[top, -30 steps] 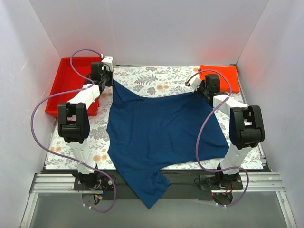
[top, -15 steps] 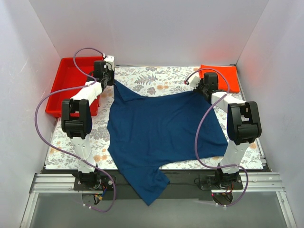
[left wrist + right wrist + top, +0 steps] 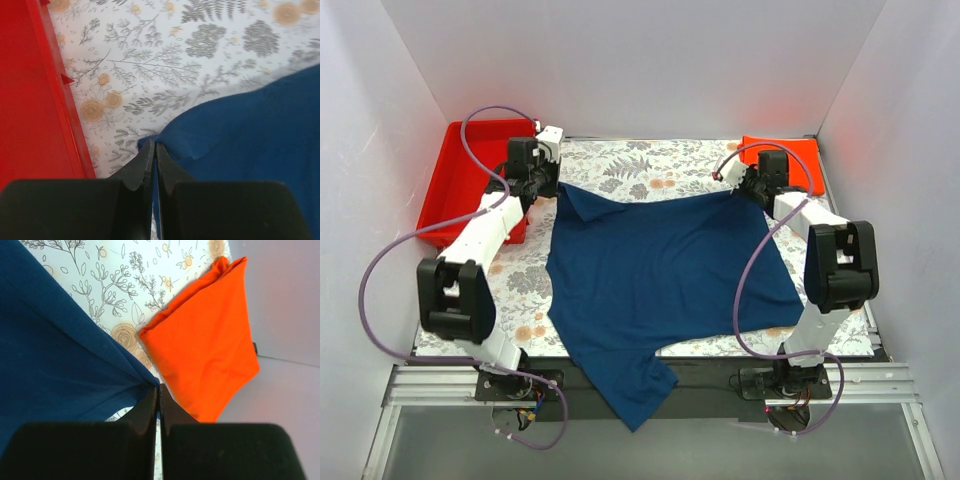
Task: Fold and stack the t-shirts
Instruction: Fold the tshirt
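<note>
Pinched shut, my left hand (image 3: 154, 146) holds the navy shirt (image 3: 660, 270) by its far-left corner. My right hand (image 3: 158, 387), equally closed, holds its far-right corner, beside the folded orange shirt (image 3: 205, 340) at the far-right corner of the surface (image 3: 650, 160). This looks like flattening before folding, so next both hands must move together. The navy shirt's long axis runs left-to-right, one sleeve overhanging the near edge.

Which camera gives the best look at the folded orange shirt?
Right wrist view: the orange shirt is close and large, its folded edges clear. Top external shows it small in the far corner, partly behind the right arm. Left wrist misses it.
</note>
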{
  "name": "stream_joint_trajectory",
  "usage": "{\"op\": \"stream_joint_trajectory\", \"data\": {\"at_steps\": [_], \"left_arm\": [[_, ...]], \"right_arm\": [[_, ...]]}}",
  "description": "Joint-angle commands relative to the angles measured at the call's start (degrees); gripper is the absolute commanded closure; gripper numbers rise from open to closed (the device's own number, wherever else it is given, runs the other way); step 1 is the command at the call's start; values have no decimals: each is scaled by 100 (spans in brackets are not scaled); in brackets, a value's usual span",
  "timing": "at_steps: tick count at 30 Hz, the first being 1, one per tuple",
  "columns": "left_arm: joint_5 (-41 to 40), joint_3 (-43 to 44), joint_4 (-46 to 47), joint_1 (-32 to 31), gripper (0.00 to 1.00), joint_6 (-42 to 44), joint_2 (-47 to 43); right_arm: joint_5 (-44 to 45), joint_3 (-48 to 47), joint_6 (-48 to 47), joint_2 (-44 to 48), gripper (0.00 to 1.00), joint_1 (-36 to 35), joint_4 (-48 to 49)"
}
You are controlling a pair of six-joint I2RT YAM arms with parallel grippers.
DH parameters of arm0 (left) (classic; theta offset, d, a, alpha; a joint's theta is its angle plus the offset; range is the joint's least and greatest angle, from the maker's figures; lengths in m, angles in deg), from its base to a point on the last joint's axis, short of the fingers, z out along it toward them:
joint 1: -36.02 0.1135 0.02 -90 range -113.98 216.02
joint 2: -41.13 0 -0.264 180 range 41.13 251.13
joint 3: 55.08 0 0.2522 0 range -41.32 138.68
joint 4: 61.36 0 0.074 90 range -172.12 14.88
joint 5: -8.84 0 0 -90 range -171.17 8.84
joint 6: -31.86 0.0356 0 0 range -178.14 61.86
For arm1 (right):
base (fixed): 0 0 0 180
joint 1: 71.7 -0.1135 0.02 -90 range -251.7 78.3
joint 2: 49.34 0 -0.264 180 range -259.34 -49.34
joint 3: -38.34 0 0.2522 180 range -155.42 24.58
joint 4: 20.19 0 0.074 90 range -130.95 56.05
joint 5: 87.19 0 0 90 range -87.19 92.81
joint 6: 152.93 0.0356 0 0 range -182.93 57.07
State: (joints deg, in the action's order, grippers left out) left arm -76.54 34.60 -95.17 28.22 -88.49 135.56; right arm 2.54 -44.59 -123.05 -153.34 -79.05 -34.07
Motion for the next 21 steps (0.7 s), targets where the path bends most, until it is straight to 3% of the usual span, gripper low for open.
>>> {"op": "stream_joint_trajectory", "data": {"at_steps": [1,8,14,21], "left_arm": [[-75,-314,-769,-284,100,257,-994],[-374,-719,-2045,-671,100,-67,-1840],[416,-1395,-2670,-688,100,186,-2595],[628,-2125,-3039,-812,100,354,-2817]], "right_arm": [[-350,79,-360,626,99,102,-251],[-649,543,-913,1066,99,243,-673],[-641,940,-1186,1084,99,278,-744],[-526,1107,-1266,900,99,313,-744]]}}
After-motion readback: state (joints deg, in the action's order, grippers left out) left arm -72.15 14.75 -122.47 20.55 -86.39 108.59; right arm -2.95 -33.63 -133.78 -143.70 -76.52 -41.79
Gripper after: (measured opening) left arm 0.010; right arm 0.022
